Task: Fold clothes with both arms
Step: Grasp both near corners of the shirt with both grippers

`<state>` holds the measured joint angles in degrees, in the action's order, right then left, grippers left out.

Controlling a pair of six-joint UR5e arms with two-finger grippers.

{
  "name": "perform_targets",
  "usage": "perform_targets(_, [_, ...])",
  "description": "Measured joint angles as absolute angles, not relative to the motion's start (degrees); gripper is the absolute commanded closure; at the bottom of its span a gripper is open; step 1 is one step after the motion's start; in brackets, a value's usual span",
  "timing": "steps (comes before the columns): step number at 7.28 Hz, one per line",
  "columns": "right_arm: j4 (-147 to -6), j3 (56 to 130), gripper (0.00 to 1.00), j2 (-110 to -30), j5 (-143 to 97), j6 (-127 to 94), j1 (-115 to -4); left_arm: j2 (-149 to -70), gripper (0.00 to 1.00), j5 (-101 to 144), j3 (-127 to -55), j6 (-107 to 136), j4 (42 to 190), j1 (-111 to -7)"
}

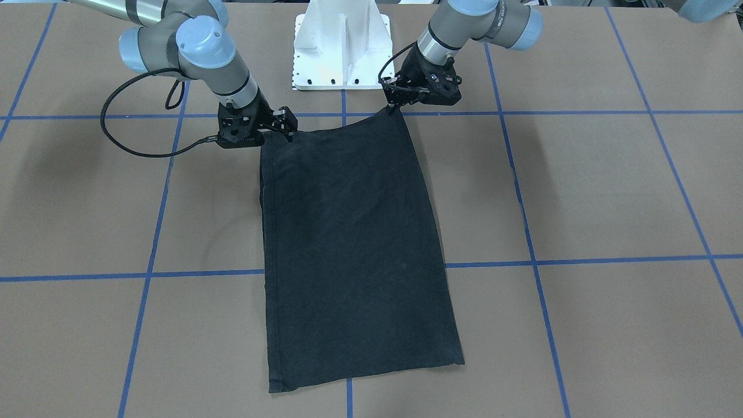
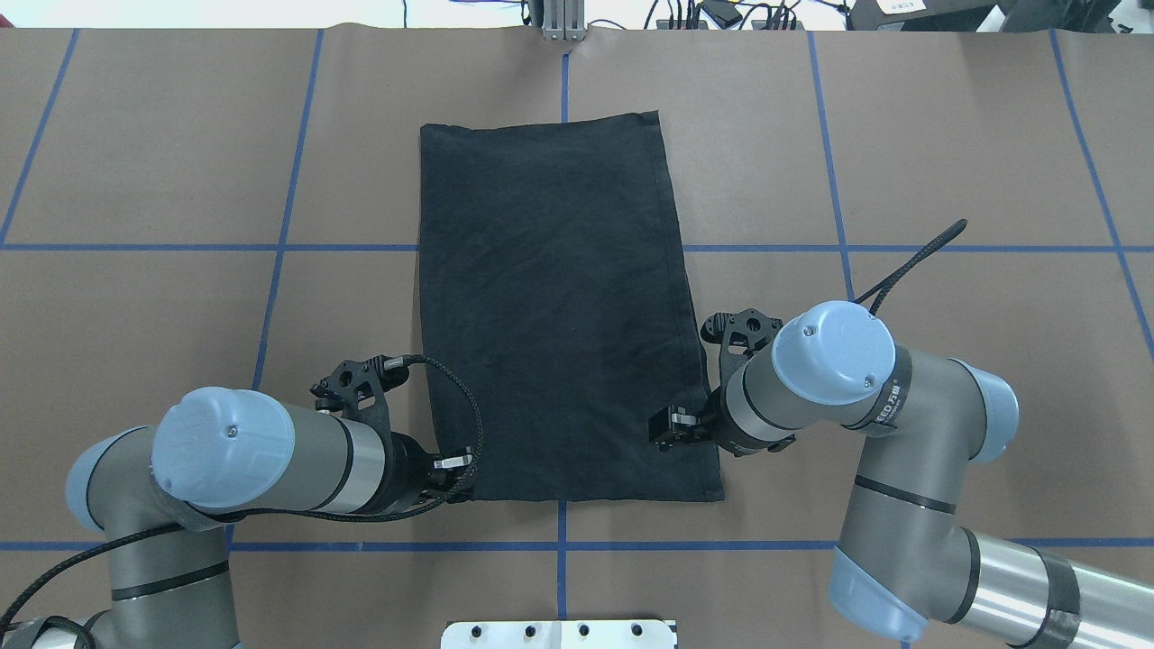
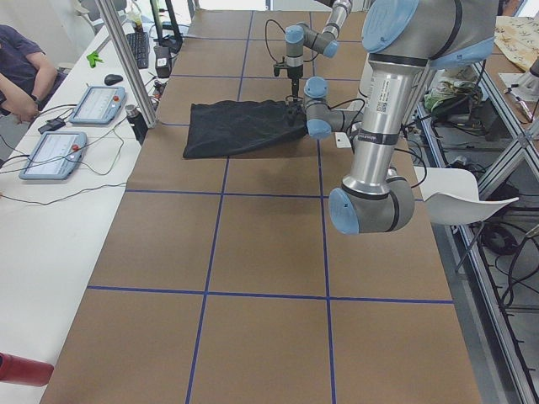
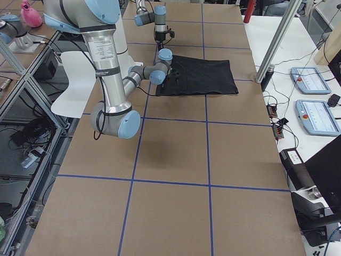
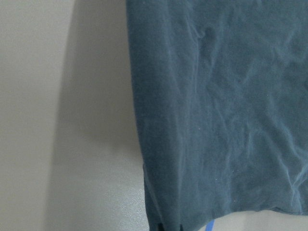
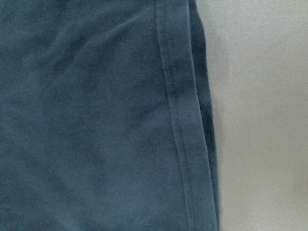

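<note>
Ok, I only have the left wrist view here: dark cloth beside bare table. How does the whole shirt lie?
Observer: Overhead, the T-shirt is one long narrow rectangle with no sleeves showing.
Operator: Where is the right gripper?
Observer: The right gripper is at the shirt's robot-side edge, near one corner. It is open and pinches no cloth.
Operator: And the left one?
Observer: The left gripper is at the other robot-side corner.

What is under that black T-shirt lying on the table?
Only the brown table shows, its blue tape lines running in beneath the black T-shirt. The cloth hides whether anything else lies under it or between its layers.
</note>
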<state>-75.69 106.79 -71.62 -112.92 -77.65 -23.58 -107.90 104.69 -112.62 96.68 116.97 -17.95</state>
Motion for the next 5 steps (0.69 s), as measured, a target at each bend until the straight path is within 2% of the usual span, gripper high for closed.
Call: perform_targets(5, [-76.1, 105.9, 0.0, -71.4, -113.2, -77.8, -21.3, -108.2, 1.0, 104.8, -112.8, 96.7, 117.0, -18.0])
